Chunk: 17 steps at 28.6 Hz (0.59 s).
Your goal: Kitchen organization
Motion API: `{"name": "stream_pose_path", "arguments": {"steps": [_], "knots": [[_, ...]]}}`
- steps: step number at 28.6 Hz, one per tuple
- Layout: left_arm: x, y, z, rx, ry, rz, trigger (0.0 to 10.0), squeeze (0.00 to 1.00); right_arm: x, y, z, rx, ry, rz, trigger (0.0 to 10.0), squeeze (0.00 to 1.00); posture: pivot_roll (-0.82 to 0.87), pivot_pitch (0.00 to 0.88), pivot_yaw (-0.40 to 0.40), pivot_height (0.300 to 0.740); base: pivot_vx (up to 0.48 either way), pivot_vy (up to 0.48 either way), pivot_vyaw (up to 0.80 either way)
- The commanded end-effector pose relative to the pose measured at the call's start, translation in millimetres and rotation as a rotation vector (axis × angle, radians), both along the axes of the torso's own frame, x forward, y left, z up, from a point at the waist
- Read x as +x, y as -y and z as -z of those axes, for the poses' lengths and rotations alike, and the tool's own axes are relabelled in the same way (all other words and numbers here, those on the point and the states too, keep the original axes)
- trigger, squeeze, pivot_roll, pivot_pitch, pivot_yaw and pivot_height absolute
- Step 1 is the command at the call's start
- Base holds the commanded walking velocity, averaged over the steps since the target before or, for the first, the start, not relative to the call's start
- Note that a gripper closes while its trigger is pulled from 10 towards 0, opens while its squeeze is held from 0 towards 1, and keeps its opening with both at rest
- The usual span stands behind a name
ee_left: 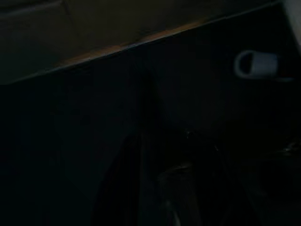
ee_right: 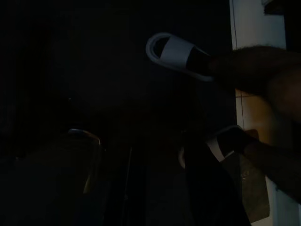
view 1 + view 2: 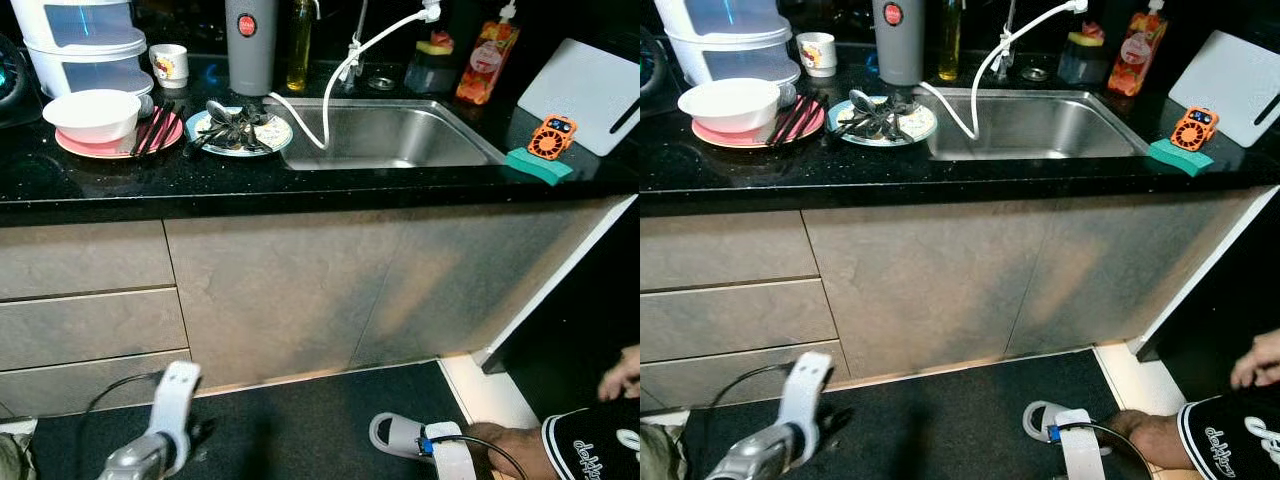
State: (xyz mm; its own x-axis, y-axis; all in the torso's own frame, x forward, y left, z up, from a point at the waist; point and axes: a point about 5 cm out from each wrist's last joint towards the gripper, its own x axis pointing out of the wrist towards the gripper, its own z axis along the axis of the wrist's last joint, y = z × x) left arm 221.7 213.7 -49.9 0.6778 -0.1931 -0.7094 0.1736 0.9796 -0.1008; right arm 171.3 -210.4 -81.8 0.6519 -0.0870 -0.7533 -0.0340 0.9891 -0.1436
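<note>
Dishes sit unsorted on the black table (image 3: 300,180), left of the sink (image 3: 400,135), well above both arms.

Largest first: grey cabinet fronts (image 3: 300,290) below the table, dark floor mat (image 3: 300,420) at their foot. Sink basin looks bare, white hose (image 3: 340,80) drooping into it. White cutting board (image 3: 585,95) leans at far right; stacked white containers (image 3: 85,40) at far left. White bowl (image 3: 92,113) rests on a pink plate (image 3: 115,143), dark chopsticks (image 3: 155,128) lying across the plate rim. Just beside it, a patterned plate (image 3: 240,132) piled with spoons and forks. Behind: grey thermos (image 3: 250,45), oil bottle (image 3: 298,45), small cup (image 3: 169,65), orange soap bottle (image 3: 487,62). Green sponge (image 3: 538,165) with a small orange gadget (image 3: 553,137) at the sink's right corner.

A person's foot in a white slipper (image 3: 395,435) and a sleeve (image 3: 590,445) show at lower right.

Step, as judged: approach only; nothing grasped. Next move calls for raising an arm to table height and closing in on the plates.

Left hand (image 3: 195,432) hangs low by the floor, holding nothing visible; finger spacing cannot be told. Right arm (image 3: 455,460) moves slowly; its finger spacing cannot be told in the dark wrist view either.
</note>
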Motion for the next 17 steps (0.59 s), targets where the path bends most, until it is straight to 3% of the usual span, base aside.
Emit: {"name": "stream_pose_path", "arguments": {"steps": [1,3,6,9,11,12,17], "knots": [[1.0,7.5,0.5,-0.061,-0.022,-0.03,10.0,0.0,9.5,6.5,-6.9,0.011,0.063,0.049,10.0,0.0,0.07,0.044,-0.075,0.74,0.0,0.0,0.0],[2.8,8.9,-1.1,-0.064,-0.011,-0.015,10.0,0.0,13.1,8.5,-9.5,0.018,0.086,0.069,10.0,0.0,0.07,0.044,-0.075,0.74,0.0,0.0,0.0],[30.5,19.6,-26.1,-0.08,0.162,0.093,10.0,0.0,31.7,19.6,-24.9,0.053,0.22,0.172,10.0,0.0,0.07,0.042,-0.075,0.74,0.0,0.0,0.0],[37.4,21.7,-32.9,-0.07,0.198,0.108,10.0,0.0,36.6,22.7,-29.9,0.056,0.262,0.192,10.0,0.0,0.06,0.044,-0.073,0.74,0.0,0.0,0.0],[55.8,28.7,-58.9,-0.054,0.317,0.14,10.0,0.0,49.3,31.8,-47.7,0.043,0.408,0.235,10.0,0.0,0.05,0.051,-0.065,0.74,0.0,0.0,0.0],[55.8,28.7,-58.9,-0.054,0.317,0.14,10.0,0.0,49.3,31.8,-47.7,0.043,0.408,0.235,10.0,0.0,0.05,0.051,-0.065,0.74,0.0,0.0,0.0],[67.8,38.3,-100.8,-0.111,0.434,0.195,10.0,0.0,45.5,35.5,-67.6,-0.011,0.572,0.239,10.0,0.0,0.05,0.059,-0.063,0.74,0.0,0.0,0.0]]}}
